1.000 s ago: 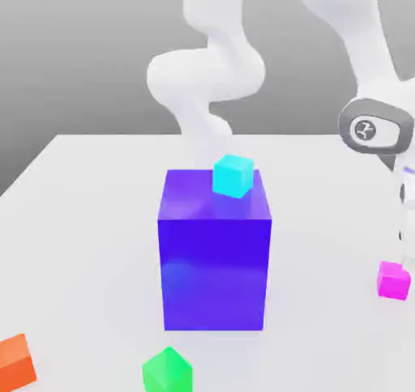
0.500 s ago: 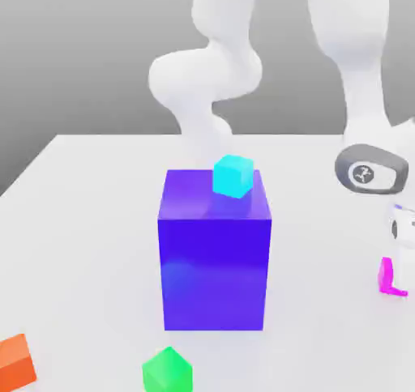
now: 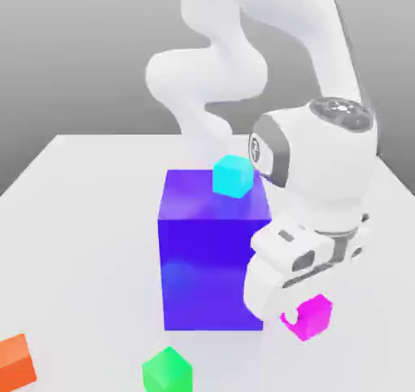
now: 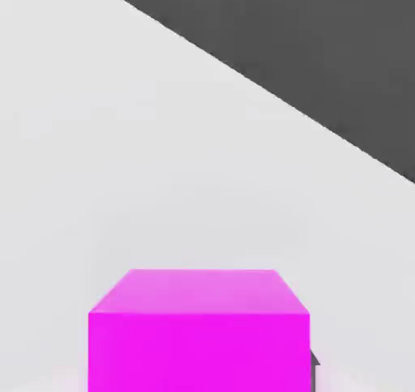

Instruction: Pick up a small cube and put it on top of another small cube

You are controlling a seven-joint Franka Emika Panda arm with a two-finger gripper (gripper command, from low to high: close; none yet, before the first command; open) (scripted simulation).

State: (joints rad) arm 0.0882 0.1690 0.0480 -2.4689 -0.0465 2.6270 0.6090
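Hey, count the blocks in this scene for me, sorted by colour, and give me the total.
Blue-purple large block: 1
Cyan small cube: 1
Magenta small cube: 1
Green small cube: 1
Orange small cube: 1
Total: 5

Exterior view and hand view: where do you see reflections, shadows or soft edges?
Exterior view: the large blue-purple block has a pale glossy patch on its front face; the cyan cube reflects faintly in its top. Hand view: the magenta cube looks flat and evenly lit, with a small dark shadow at one lower corner.
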